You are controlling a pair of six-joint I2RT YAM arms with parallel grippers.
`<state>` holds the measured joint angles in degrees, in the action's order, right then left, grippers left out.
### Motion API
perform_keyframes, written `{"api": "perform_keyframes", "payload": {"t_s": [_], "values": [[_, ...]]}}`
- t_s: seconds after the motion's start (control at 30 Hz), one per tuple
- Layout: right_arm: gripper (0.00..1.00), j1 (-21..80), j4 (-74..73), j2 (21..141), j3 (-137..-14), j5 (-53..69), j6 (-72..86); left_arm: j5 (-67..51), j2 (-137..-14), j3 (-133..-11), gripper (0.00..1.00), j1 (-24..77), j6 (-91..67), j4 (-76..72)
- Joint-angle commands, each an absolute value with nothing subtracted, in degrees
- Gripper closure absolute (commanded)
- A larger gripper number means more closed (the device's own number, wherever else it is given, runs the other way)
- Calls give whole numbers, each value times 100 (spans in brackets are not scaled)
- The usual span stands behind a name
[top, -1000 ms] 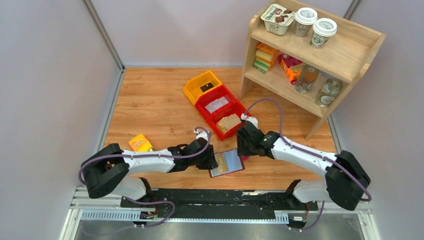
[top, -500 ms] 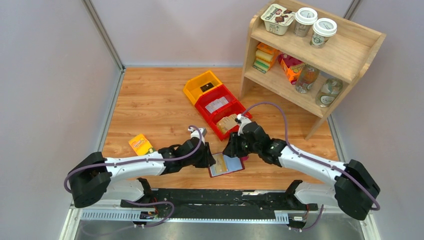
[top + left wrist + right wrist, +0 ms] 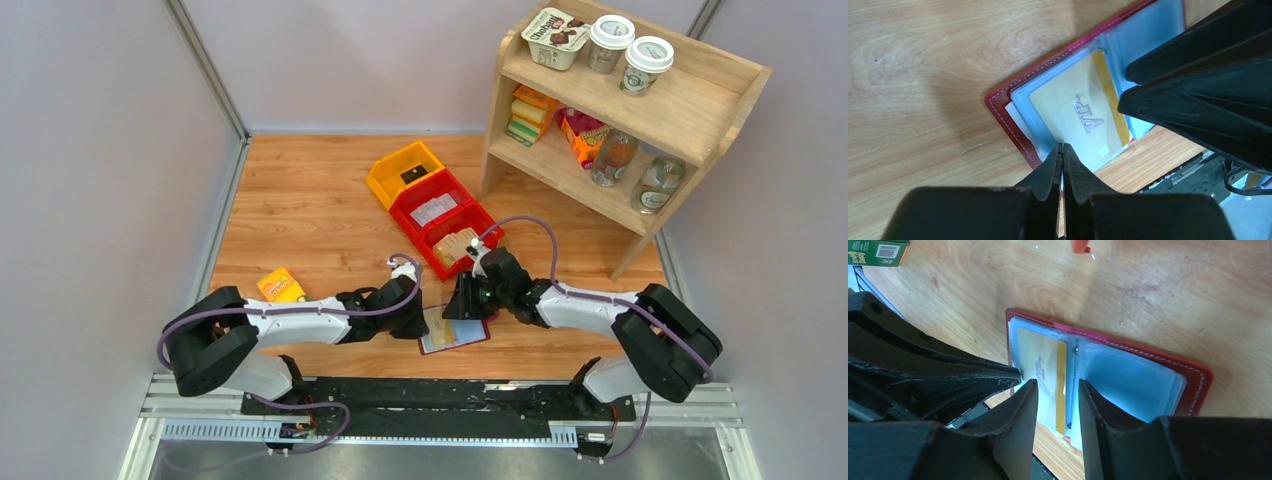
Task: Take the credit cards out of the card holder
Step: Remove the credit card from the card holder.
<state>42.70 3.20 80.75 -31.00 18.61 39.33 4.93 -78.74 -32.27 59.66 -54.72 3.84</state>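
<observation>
While one card holder (image 3: 1140, 377) lies open, one credit card (image 3: 1040, 367) shows inside.

We see a small dark red leather card holder (image 3: 1013, 107) open on the wooden table (image 3: 923, 75). A flat tan card (image 3: 1075, 112) sits in its pale blue pocket. Our left gripper (image 3: 1062, 150) is pinched closed at its near edge. The black right gripper (image 3: 1126, 89) covers its right side.

Bright, even overhead light keeps the top view sharp, with faint soft shadows under the arms on the light-brown wooden tabletop (image 3: 300, 200). In the left wrist view a soft shadow dims the wood at nine o'clock beside the open maroon leather card holder (image 3: 1020, 102), and the left gripper's black fingers (image 3: 1048, 170) at six o'clock are blurred.
</observation>
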Motion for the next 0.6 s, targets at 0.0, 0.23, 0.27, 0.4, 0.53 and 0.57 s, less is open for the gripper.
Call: {"api": "perform_keyframes", "payload": {"t_s": [0.0, 0.23, 0.27, 0.4, 0.53, 0.57], "values": [[62, 4166, 800, 8235, -3023, 2153, 4122, 431, -8042, -3375, 95, 6012, -5458, 325], [64, 4113, 1063, 8411, -2971, 2487, 4166, 483, -8103, -3287, 99, 6012, -5537, 448], [66, 4105, 1107, 8411, -2953, 2540, 4175, 492, -8112, -3296, 99, 6012, -5546, 466], [74, 4026, 1502, 8315, -2795, 2847, 4227, 501, -8130, -3296, 100, 6012, -5555, 536], [80, 3911, 2029, 8139, -2541, 3163, 4324, 475, -8191, -3322, 100, 6012, -5546, 527], [81, 3885, 2135, 8113, -2505, 3225, 4333, 457, -8200, -3322, 100, 6012, -5537, 527]]}}
